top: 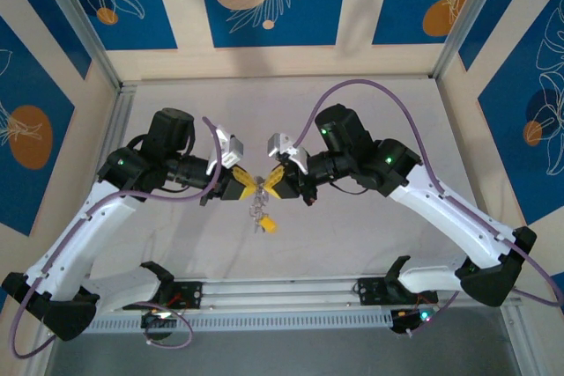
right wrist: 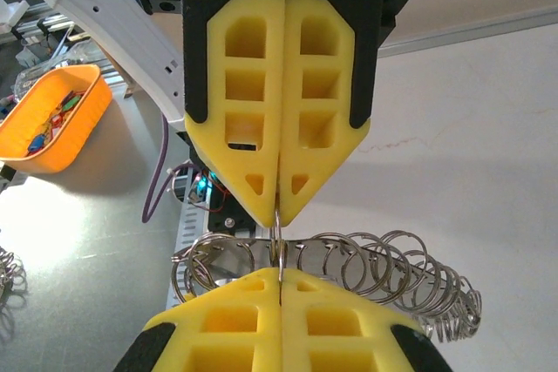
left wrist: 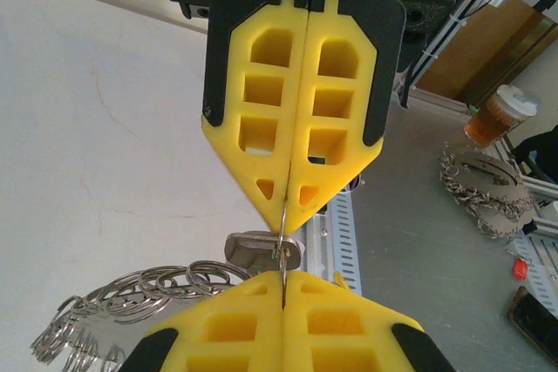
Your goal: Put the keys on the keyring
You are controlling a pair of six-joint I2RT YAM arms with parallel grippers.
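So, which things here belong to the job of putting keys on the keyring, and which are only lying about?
For the job:
- keyring with its yellow tag, pinched by the left gripper and the right gripper
- key at the keyring

Lying about:
- paper cup
- orange tray
- pile of rings on a cardboard disc

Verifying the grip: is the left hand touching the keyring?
Touching. Left wrist view: the keyring wire runs into the closed seam between the fingers of the left hand.
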